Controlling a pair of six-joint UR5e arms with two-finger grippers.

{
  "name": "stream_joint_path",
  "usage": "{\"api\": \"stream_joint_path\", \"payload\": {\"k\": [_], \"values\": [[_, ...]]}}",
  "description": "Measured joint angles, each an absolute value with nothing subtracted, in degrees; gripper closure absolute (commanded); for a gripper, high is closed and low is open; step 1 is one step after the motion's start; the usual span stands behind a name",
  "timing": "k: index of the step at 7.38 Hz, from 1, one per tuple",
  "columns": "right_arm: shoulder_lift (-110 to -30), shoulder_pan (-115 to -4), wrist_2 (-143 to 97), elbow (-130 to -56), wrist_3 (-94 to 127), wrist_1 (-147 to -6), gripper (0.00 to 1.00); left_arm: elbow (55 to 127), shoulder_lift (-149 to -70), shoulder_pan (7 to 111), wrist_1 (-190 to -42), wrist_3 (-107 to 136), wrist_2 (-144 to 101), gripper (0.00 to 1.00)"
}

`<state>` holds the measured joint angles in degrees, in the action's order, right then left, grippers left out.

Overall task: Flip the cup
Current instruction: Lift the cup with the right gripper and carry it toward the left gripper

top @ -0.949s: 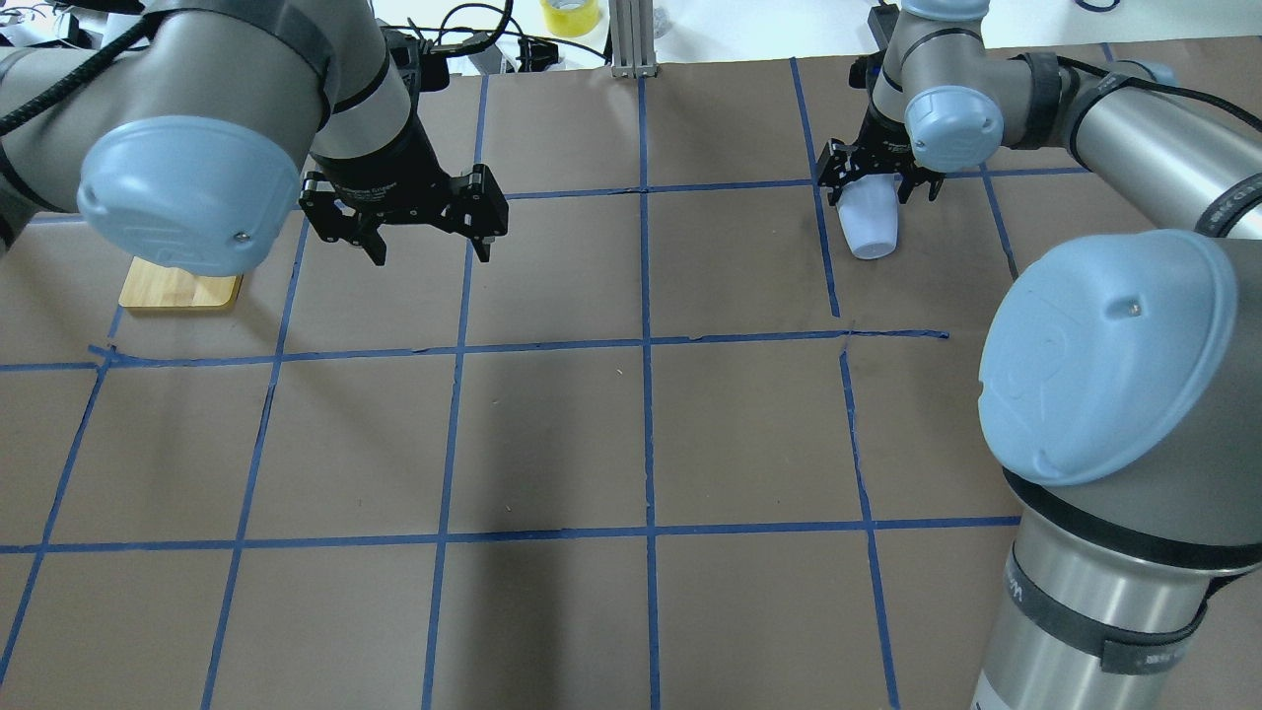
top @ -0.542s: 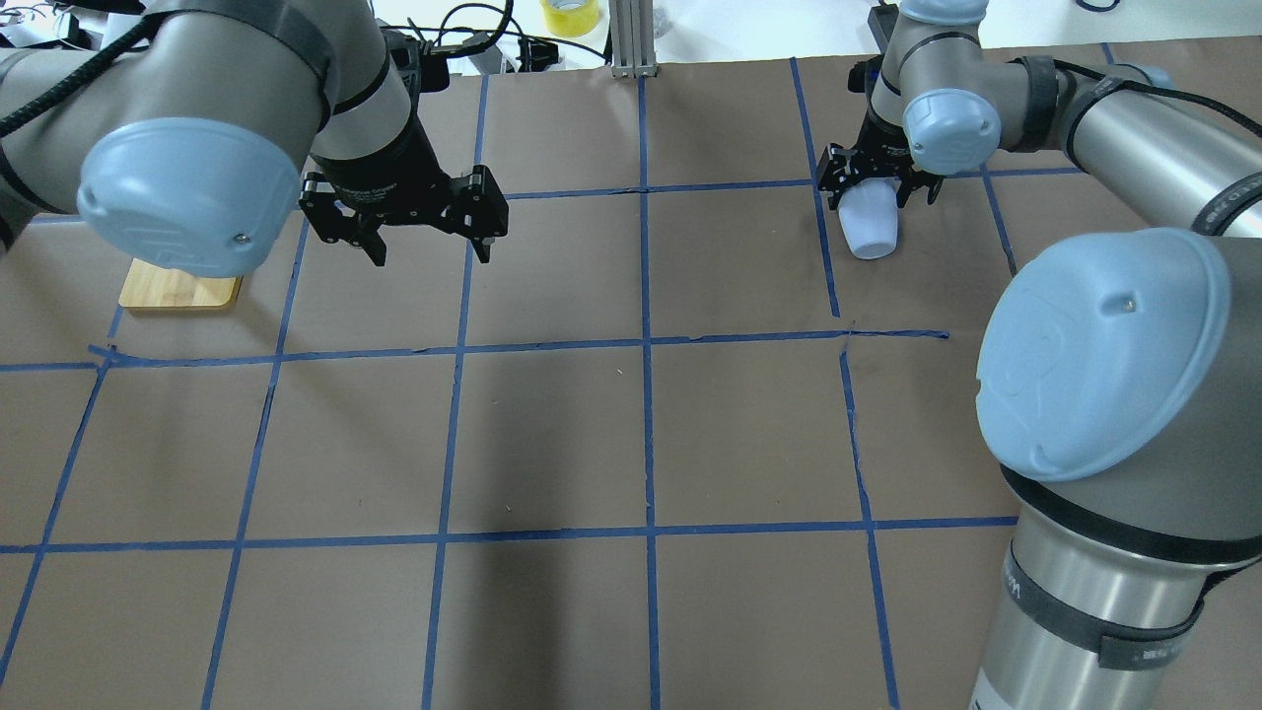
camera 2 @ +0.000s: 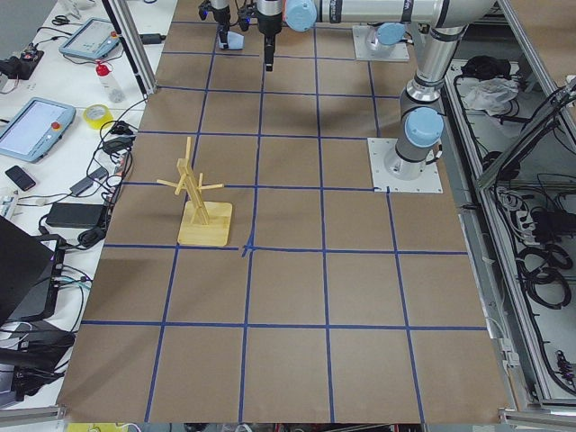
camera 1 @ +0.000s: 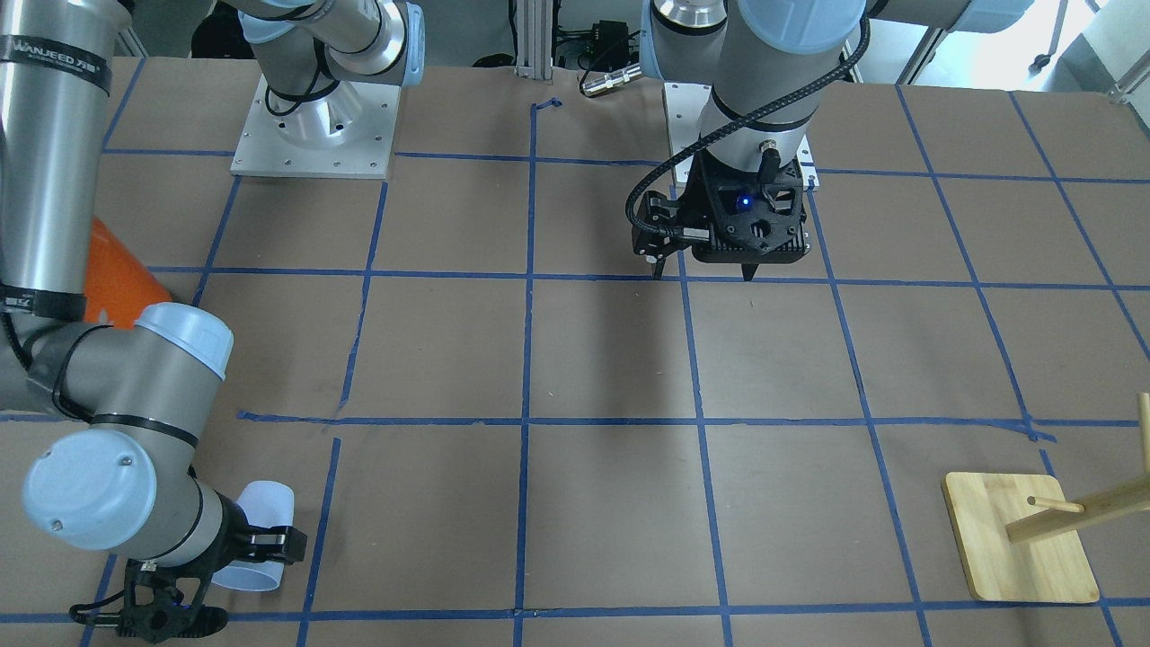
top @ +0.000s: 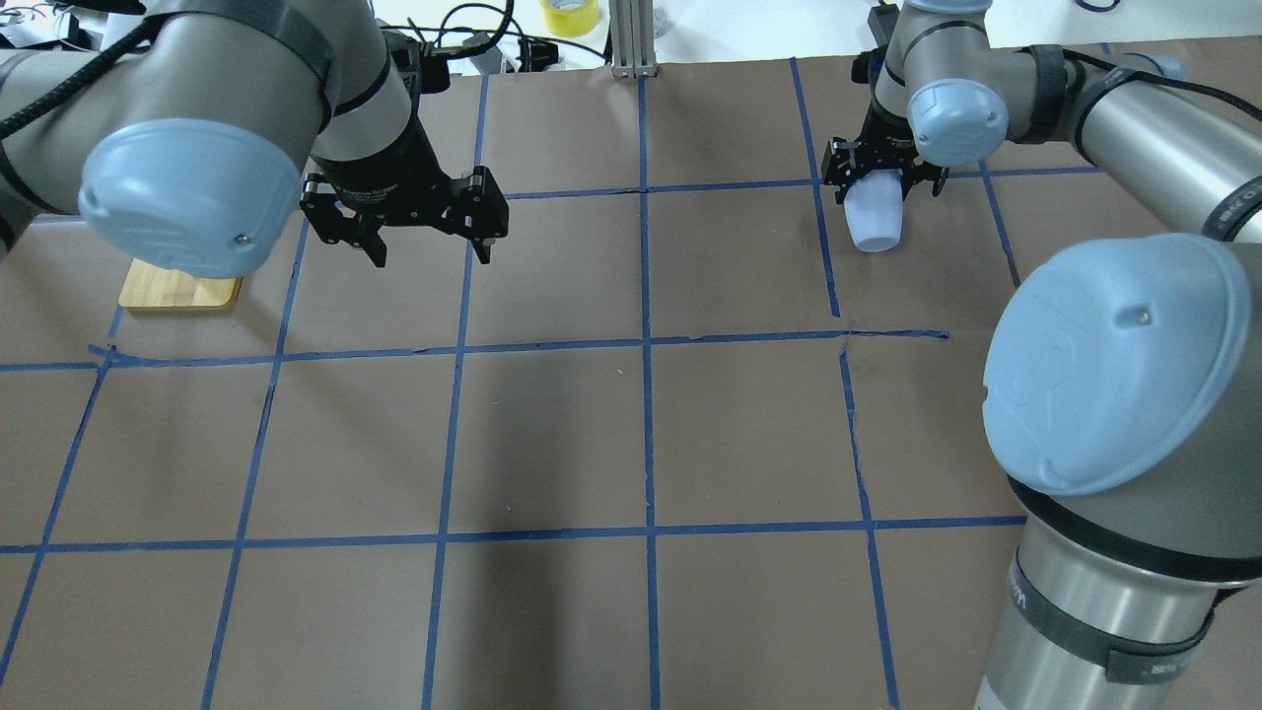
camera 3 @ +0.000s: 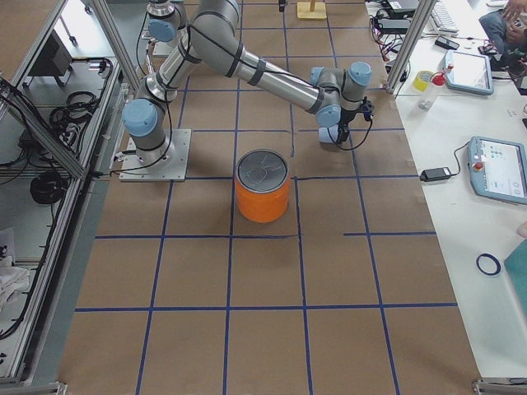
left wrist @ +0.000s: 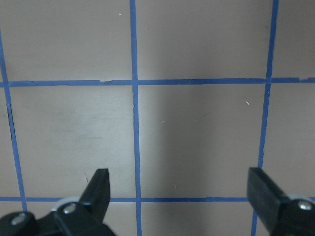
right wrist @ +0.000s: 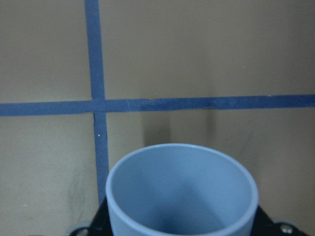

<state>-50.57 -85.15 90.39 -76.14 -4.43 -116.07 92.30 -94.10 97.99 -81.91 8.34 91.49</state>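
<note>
Holding the cup tilted in the right hand, at the far side of the table.
The left hand hangs wide apart, holding nothing.

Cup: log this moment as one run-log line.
task: flip cup | right gripper: jaws shut on cup | cup: tilted, not upright | left gripper: jaws open, empty, above table
</note>
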Motion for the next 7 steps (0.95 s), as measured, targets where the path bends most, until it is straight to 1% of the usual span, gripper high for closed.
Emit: {"api": "stream_joint_path", "payload": {"k": [2, 4, 7], "values": [[-53.65, -86.33, 90.34, -77.90, -5.93, -115.52, 1.00, 92.31, -94.09, 98.00, -81.91, 8.35, 91.49, 0.00], [-55.34, -90.89, 90.56, -79.41, -9.97, -115.76, 1.00, 92.29, -94.05, 98.00, -81.86, 8.35, 91.49, 0.00], [-56.36, -98.83, 90.56, -79.77, -21.21, -115.98, 1.00, 92.29, -94.04, 98.00, -81.83, 8.35, 91.49, 0.00]]}}
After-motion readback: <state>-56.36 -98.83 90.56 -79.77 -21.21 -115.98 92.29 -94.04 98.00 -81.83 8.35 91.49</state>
